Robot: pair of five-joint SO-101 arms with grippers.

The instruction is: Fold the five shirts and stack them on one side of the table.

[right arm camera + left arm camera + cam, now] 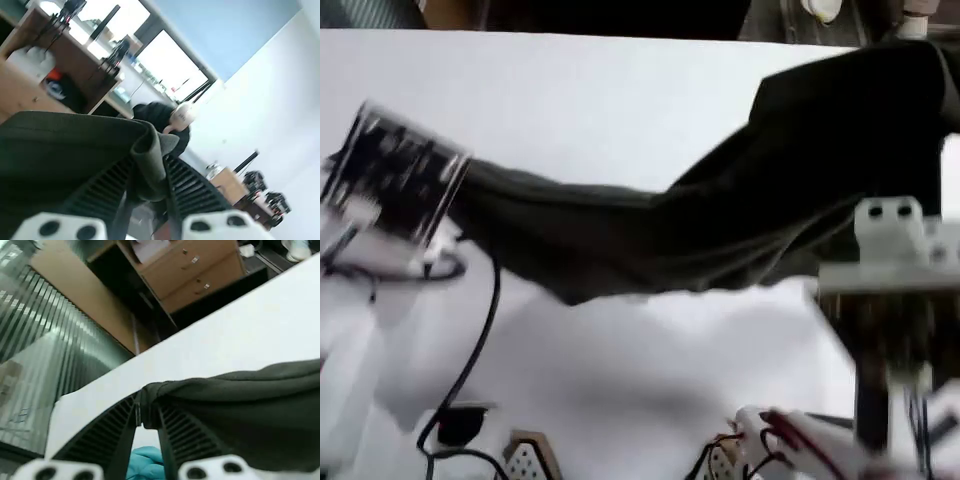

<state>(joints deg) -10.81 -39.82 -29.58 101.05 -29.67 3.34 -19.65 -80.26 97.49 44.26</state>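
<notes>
A dark olive shirt (pixel 720 220) hangs stretched across the white table (pixel 600 100), held up at both ends. My left gripper (pixel 146 412) is shut on one edge of the shirt (pixel 240 405), the cloth bunched between its black ribbed fingers (pixel 112 427). In the high view that arm (pixel 395 180) is at the left side. My right gripper (pixel 149 172) is shut on a fold of the shirt (pixel 60 145), raised off the table; its arm (pixel 895 280) stands at the right.
A black cable (pixel 470 370) runs down the table's left front. Arm bases and wiring (pixel 740 455) sit along the front edge. A wooden drawer unit (pixel 190 270) stands beyond the far table edge.
</notes>
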